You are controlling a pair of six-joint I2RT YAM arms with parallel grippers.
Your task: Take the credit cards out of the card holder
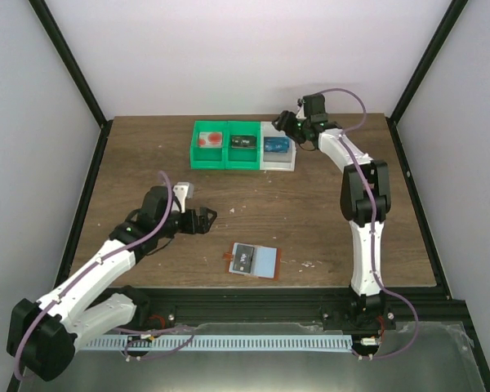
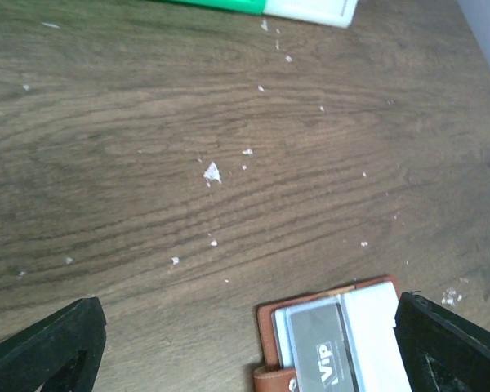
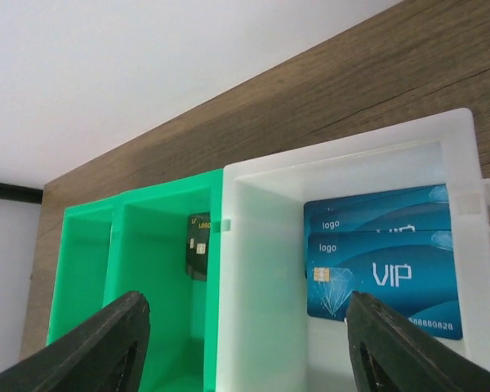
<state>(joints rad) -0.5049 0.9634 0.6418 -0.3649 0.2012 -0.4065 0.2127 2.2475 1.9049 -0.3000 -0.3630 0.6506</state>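
Above white bin [image 3: 261,269], right fingers [image 3: 408,351] wide; left fingers [image 2: 449,339] wide near card holder [image 2: 367,322]

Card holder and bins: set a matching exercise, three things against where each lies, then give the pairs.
Things:
1. blue VIP cards
2. dark card
3. card holder

Places:
A. open on the table
B. in the white bin
C. in the green bin, in the compartment beside the white one

Pairs: 1-B, 2-C, 3-A.
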